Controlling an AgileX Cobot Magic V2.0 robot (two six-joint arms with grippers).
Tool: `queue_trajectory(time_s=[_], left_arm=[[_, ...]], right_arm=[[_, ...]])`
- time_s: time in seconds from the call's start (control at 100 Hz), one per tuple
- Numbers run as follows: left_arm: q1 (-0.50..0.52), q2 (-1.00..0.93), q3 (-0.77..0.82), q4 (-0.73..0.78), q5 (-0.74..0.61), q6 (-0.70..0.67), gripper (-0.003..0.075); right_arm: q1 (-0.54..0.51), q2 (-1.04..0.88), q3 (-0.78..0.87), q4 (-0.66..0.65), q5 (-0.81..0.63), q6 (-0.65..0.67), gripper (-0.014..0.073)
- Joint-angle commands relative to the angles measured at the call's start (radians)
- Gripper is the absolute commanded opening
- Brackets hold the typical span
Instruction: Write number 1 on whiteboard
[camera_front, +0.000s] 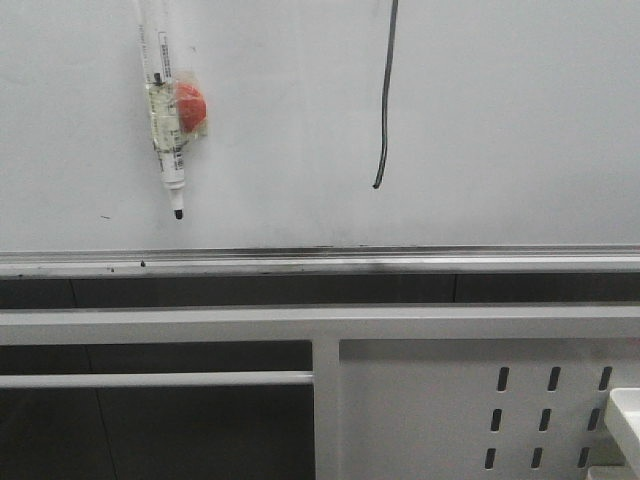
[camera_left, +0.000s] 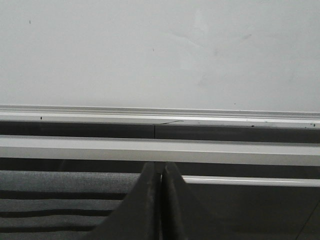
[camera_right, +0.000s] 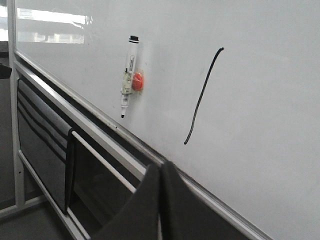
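The whiteboard (camera_front: 500, 130) is a pale grey-white panel with a silver rail (camera_front: 320, 262) along its bottom edge. The number 1 (camera_front: 386, 100) is a thin dark, nearly vertical line on it, curved at its lower end; it also shows in the right wrist view (camera_right: 202, 97). Neither gripper shows in the front view. My left gripper (camera_left: 160, 167) is shut and empty, below the board's rail (camera_left: 160, 114). My right gripper (camera_right: 160, 170) is shut and empty, near the rail, below and short of the line.
A white marker pen (camera_front: 166, 120) with a red magnet (camera_front: 190, 106) hangs on the board left of the line, tip down; it also shows in the right wrist view (camera_right: 127, 75). A white perforated metal frame (camera_front: 480, 400) stands below the rail.
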Motion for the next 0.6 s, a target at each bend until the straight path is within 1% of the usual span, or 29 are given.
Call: queue_trajectory(time_s=[0.0,0.04,0.11,0.18,0.26,0.27,0.3,0.33,0.38,0.4,0.46,0.51,0.59], left_arm=[[-0.008,-0.023,0.035,0.002,-0.052,0.001,-0.0020],[-0.008,-0.023,0.035,0.002,-0.052,0.001,-0.0020],[-0.008,-0.023,0.035,0.002,-0.052,0.001,-0.0020],[-0.008,-0.023,0.035,0.002,-0.052,0.001,-0.0020],[-0.008,-0.023,0.035,0.002,-0.052,0.001,-0.0020],[-0.008,-0.023,0.035,0.002,-0.052,0.001,-0.0020],[-0.008,-0.023,0.035,0.002,-0.052,0.001,-0.0020],[-0.008,-0.023,0.035,0.002,-0.052,0.001,-0.0020],[-0.008,-0.023,0.035,0.002,-0.052,0.001,-0.0020],[-0.008,-0.023,0.035,0.002,-0.052,0.001,-0.0020],[-0.008,-0.023,0.035,0.002,-0.052,0.001,-0.0020],[-0.008,-0.023,0.035,0.002,-0.052,0.001,-0.0020],[-0.008,-0.023,0.035,0.002,-0.052,0.001,-0.0020]], right_arm=[[-0.006,-0.006,-0.026,0.000,-0.083,-0.001,-0.0069],[-0.006,-0.006,-0.021,0.000,-0.086,-0.001,-0.0069],[-0.006,-0.006,0.020,0.000,-0.138,-0.001,-0.0069],[-0.006,-0.006,0.098,0.000,-0.233,-0.001,-0.0069],[-0.006,-0.006,0.216,0.000,-0.395,-0.001,-0.0069],[-0.006,-0.006,0.218,0.000,-0.385,-0.001,-0.0069],[-0.009,-0.010,0.196,0.000,-0.244,-0.001,-0.0069],[-0.010,-0.010,0.193,0.000,-0.187,-0.001,-0.0069],[-0.024,-0.010,0.208,0.015,-0.167,0.002,-0.0069],[-0.034,-0.011,0.206,0.029,-0.129,0.005,-0.0069],[-0.076,-0.011,0.206,0.051,-0.093,0.048,-0.0069],[-0.135,-0.011,0.206,0.053,-0.063,0.077,-0.0069],[-0.267,-0.012,0.206,0.053,-0.056,0.090,-0.0069]])
